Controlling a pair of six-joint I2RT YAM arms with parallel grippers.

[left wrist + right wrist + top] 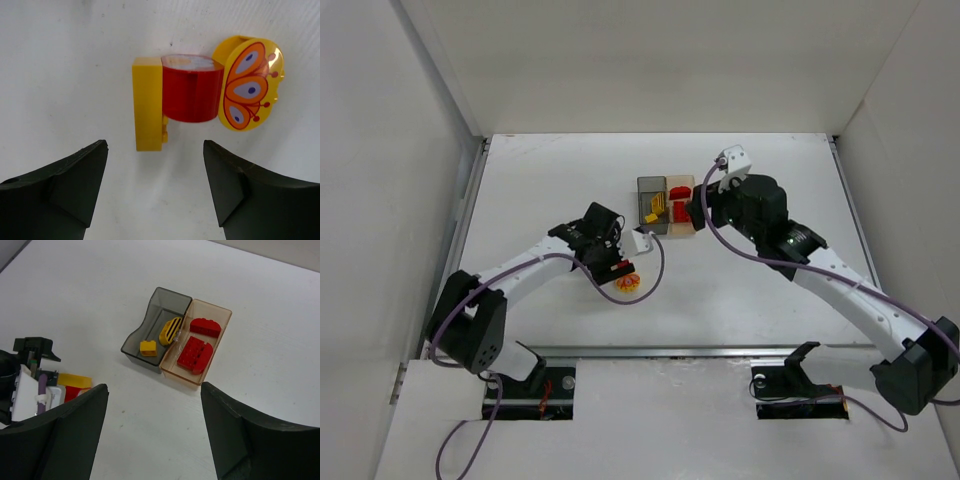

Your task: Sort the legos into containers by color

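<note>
Top view. You are seeing the left gripper (621, 268) hanging over the loose legos (626, 282), which are lying on the table (540, 180) at 7 o'clock from the bins. The grey bin (649, 192) and tan bin (682, 228) are sitting joined side by side. The right gripper (696, 212) is hanging at 3 o'clock of the tan bin.

Left wrist view. Your left gripper (155, 146) is standing wide, gripping nothing. The legos are lying at 12 o'clock of it, clear of both fingers: a yellow block (148, 105), a red cylinder (192, 95) touching it at 3 o'clock, and a butterfly piece (250, 85) leaning on the cylinder's far side.

Right wrist view. Your right gripper (153, 386) is also standing wide, gripping nothing. At 12 o'clock, the grey bin (135, 345) is holding two yellow legos (170, 330), and the tan bin (215, 307) is holding red legos (194, 354). The left arm (30, 380) is showing at 9 o'clock.
</note>
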